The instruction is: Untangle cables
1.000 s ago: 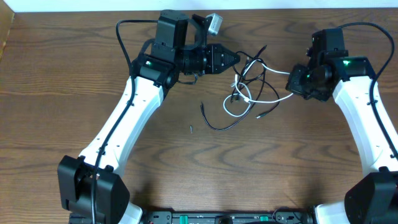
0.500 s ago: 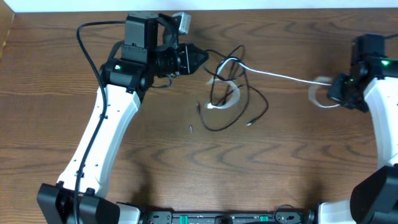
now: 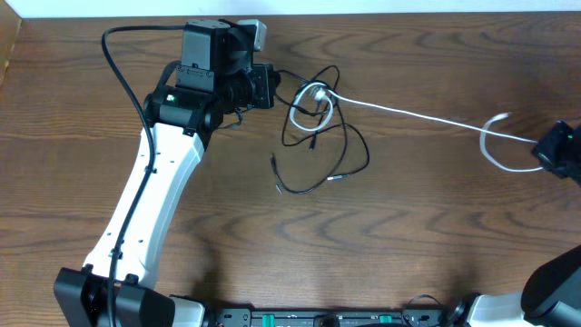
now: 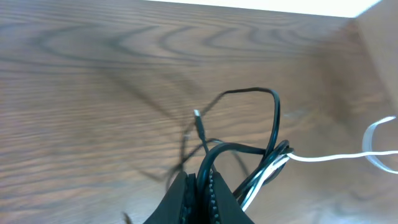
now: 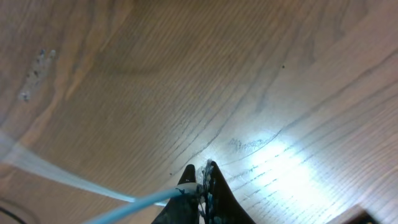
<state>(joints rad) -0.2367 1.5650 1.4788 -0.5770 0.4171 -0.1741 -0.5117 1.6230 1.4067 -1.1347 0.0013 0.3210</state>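
Farther right than before, the right hand is pulling the thin white cord taut across the wooden bench, clenched on it. The left hand is clenching the thin black cord to the left of where the cords are crossing. Separation is underway; the next move probably is letting go of the white cord.

A dark brown, wood-grain table is filling almost the whole overhead view, its grain running in long wavy bands from side to side. A narrow white strip is running along the table's far edge, and a paler tan surface is showing past its far left corner. Light is pooling into a bright, soft glare patch on the wood in the right wrist view.
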